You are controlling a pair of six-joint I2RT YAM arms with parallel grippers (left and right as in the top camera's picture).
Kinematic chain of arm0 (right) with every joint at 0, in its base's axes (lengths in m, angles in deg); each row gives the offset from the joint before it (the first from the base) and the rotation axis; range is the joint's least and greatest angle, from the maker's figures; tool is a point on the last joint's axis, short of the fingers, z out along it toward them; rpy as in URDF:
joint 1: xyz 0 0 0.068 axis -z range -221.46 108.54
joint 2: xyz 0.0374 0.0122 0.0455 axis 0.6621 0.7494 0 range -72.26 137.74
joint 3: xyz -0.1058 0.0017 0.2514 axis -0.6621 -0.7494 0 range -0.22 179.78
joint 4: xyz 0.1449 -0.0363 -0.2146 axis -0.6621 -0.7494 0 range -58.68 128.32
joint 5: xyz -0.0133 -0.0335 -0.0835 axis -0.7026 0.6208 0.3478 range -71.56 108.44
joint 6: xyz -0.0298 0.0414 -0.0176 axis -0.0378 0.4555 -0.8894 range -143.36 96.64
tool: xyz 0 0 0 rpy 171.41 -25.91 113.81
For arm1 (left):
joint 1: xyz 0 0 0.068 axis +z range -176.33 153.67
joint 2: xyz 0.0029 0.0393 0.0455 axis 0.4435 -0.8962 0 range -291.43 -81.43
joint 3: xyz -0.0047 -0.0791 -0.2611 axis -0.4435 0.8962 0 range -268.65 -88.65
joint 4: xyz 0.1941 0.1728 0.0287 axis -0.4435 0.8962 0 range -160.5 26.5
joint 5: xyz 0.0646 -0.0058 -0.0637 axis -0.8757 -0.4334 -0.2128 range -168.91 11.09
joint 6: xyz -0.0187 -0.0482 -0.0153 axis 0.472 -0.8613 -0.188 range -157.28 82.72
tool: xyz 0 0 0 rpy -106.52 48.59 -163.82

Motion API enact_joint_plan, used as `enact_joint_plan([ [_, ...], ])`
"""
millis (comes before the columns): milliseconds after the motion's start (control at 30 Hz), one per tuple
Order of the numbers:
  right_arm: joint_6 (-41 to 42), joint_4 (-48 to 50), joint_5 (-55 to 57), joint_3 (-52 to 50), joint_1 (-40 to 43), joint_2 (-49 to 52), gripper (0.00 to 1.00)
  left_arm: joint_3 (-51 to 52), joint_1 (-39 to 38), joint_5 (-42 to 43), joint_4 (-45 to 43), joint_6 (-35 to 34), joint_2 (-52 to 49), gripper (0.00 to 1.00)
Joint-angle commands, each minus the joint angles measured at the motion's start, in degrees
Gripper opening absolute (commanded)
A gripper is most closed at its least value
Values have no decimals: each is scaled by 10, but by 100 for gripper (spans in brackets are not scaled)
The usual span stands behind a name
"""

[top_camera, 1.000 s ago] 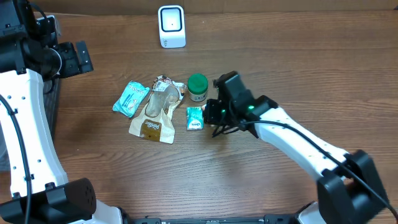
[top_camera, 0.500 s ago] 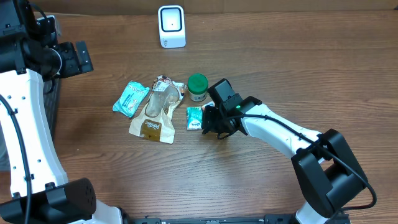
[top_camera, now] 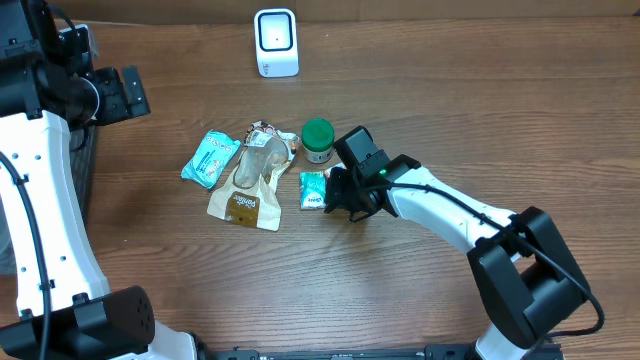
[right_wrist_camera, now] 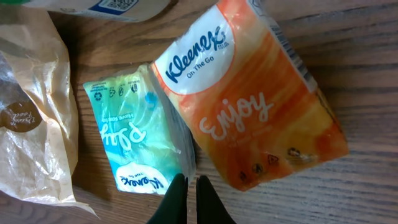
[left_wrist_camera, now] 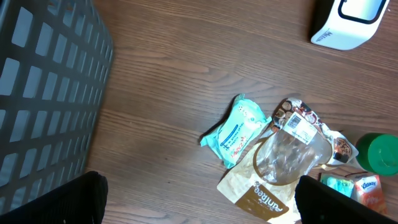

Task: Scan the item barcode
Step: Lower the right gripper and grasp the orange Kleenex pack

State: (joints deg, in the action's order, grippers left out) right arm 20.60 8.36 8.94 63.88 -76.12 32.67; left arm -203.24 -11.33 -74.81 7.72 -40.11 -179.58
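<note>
Beside the teal pack point(right_wrist_camera: 134, 134) on the surface point(right_wrist_camera: 354, 37), the orange tissue pack point(right_wrist_camera: 249, 99) lies flat. It looks light, squashy and slick, so I'd pinch its narrow sides. Right jaws are clenched empty at the seam between the packs; left jaws are released.

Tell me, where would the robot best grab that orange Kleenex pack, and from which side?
Probably from straight above, pinching it end to end. The orange Kleenex pack lies flat, and one long side is pressed against the teal tissue pack, leaving no gap for a finger there.
</note>
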Motion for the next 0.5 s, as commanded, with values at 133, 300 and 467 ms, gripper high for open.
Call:
enact_joint_plan([
  [133, 6, -5, 9, -3, 1, 23, 4, -6, -4, 4, 0, -5, 0, 99],
  [300, 6, -31, 11, -3, 42, 23, 4, -6, -4, 4, 0, -5, 0, 99],
  [467, 5, -21, -4, -3, 131, 23, 4, -6, -4, 4, 0, -5, 0, 100],
])
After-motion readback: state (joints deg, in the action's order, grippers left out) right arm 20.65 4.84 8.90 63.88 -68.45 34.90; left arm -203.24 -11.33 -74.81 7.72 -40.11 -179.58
